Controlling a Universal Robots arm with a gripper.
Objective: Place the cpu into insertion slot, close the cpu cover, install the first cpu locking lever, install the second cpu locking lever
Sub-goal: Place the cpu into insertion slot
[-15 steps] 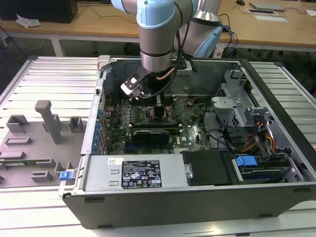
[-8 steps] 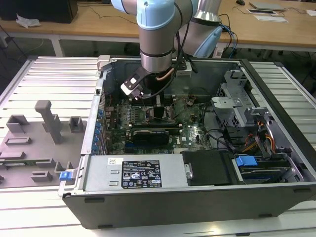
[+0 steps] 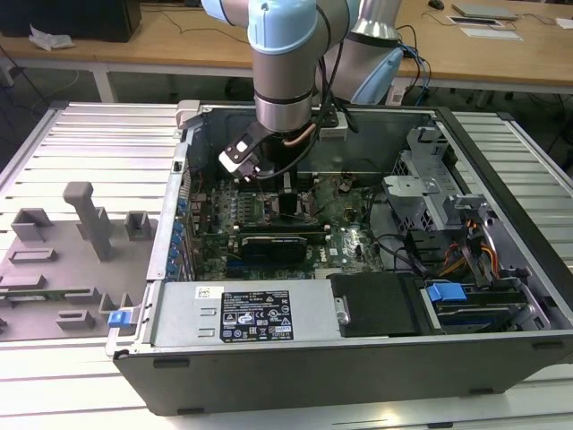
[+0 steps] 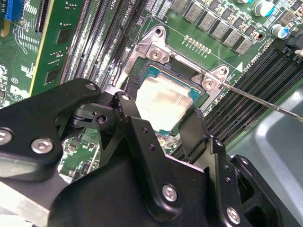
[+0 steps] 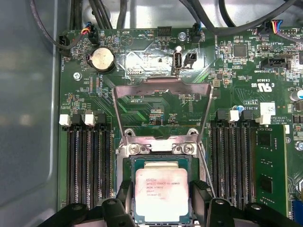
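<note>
Vertically, the arm (image 3: 285,81) poises its claw (image 5: 162,188) over the cpu (image 4: 163,101), perhaps touching.

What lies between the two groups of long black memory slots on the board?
In the first wrist view, the insertion slot lies there with the cpu in it; the cpu cover is raised open.

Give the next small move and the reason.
Probably grasp: ease the gripper closed. Its open fingers flank the cpu, which seems to lie flat inside the slot, while the cover stands raised open.
</note>
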